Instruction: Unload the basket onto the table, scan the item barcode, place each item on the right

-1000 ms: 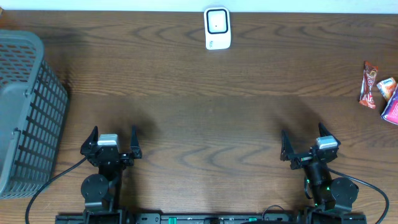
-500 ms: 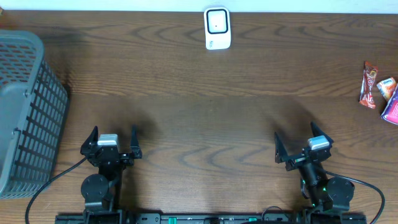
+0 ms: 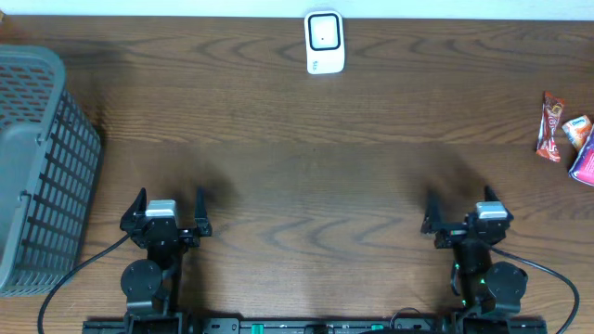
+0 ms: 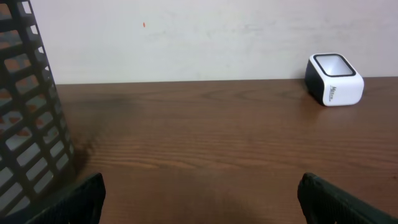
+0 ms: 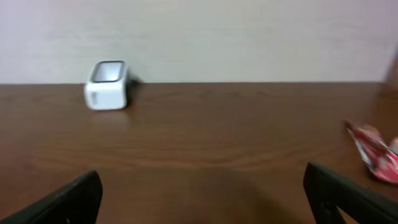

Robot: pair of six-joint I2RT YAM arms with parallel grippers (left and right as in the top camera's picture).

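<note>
Several snack packets lie at the table's far right edge: a red one [image 3: 551, 126] [image 5: 373, 152], a blue and orange one [image 3: 577, 130] and a pink one [image 3: 587, 162]. The white scanner [image 3: 324, 42] [image 4: 334, 87] [image 5: 107, 85] stands at the back centre, against the wall. My left gripper [image 3: 170, 200] [image 4: 202, 194] is open near the front left, over bare wood. My right gripper [image 3: 459, 206] [image 5: 202, 190] is open near the front right, well short of the packets. Neither gripper holds anything.
A grey mesh basket [image 3: 37, 167] [image 4: 28, 124] stands at the left edge, close to my left gripper. Brown wood tabletop [image 3: 316, 176] lies between the grippers and the scanner.
My right gripper turned a little to the left, then swung back right and now faces straight ahead. The left arm has not moved.
</note>
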